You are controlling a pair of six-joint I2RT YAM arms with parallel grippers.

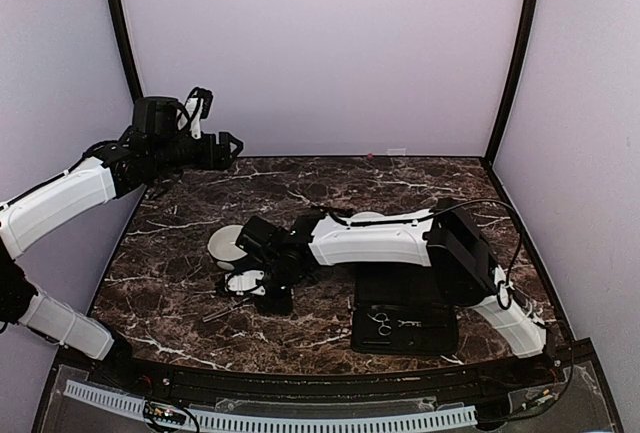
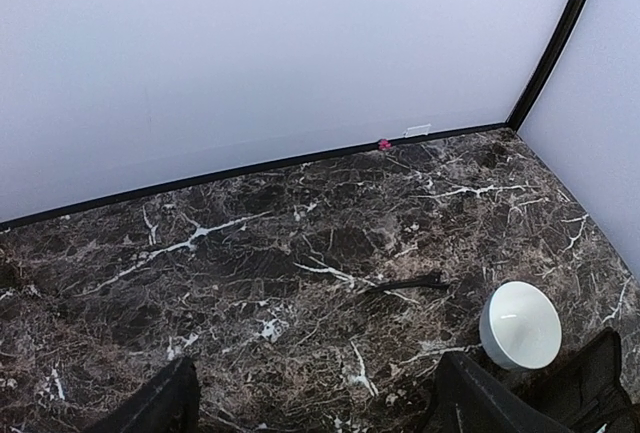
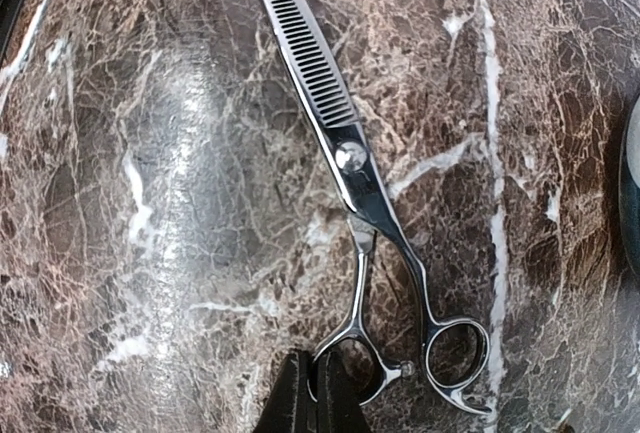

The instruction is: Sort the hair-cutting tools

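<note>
While the left end effector (image 1: 228, 148) hung high over the far-left corner of the tabletop (image 1: 330, 178), fingers (image 2: 150, 403) spread wide and carrying nothing, the right arm lay stretched from the near-right corner across to the left half, so the right was plainly the nearer one! Its right end effector (image 3: 310, 385) sat low on the marble beside a white bowl (image 1: 228, 243), between the left edge and the black case (image 1: 405, 328). And here was the relation that mattered: the thinning scissors (image 3: 350, 158) lay flat on the stone directly ahead of those fingertips, ring handles at the tips, toothed blade pointing straight away with a slight lean to the left of the wrist view. Long axis in line with the reach, then, not across it. The two dark fingers stood almost together, a thin slit between, with the rim of the nearer ring right at that slit. Whether they actually pinched the ring I could not tell. I judged any lift would have to start from that ring end, with the blade hanging away from the wrist.
</note>
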